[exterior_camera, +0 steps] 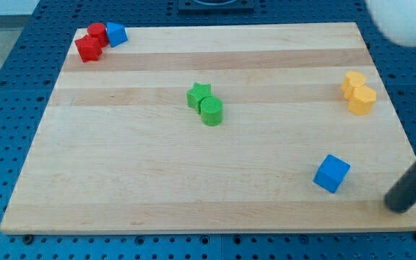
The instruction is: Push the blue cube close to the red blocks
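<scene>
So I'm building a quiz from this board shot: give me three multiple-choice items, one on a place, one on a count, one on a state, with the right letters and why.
1. Where is the blue cube?
A. view's bottom right
B. view's top centre
C. view's left edge

2. How many blue blocks are on the board?
A. one
B. two
C. four

3. Is my tip touching the blue cube?
A. yes, pressed on it
B. no, apart at its right
C. it rests on top

Key: 1 A, it sits low and right on the wooden board. 2 B, another blue block adjoins the red blocks. 3 B, bare wood shows between them.
</scene>
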Controlling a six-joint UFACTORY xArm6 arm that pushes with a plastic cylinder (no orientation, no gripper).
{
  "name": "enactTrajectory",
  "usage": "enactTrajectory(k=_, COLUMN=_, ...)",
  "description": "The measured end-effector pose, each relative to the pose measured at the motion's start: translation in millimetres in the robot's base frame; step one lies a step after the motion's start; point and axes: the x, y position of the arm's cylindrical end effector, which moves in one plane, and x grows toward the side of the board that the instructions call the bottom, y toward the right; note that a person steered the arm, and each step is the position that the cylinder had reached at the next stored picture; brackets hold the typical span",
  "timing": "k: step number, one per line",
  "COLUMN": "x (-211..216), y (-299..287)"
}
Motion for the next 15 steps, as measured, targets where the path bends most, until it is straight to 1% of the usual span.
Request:
enactTrajectory(k=1, x=-20, y=-56)
enactTrajectory(k=3, x=-87, y=-133)
enactTrajectory(k=4, x=-104, y=-140)
enactTrajectory(k=5, x=-74, y=-134)
enactTrajectory(k=6, x=-32, y=-108)
enactTrajectory(k=7, x=-33, y=-73)
enactTrajectory(k=8, x=-72, y=-77)
enactTrajectory(k=10, x=-140, y=-153)
enactTrajectory(k=11, x=-181, y=-183)
enactTrajectory(k=12, x=-206, y=-186)
enactTrajectory(k=15, x=-164, y=-112)
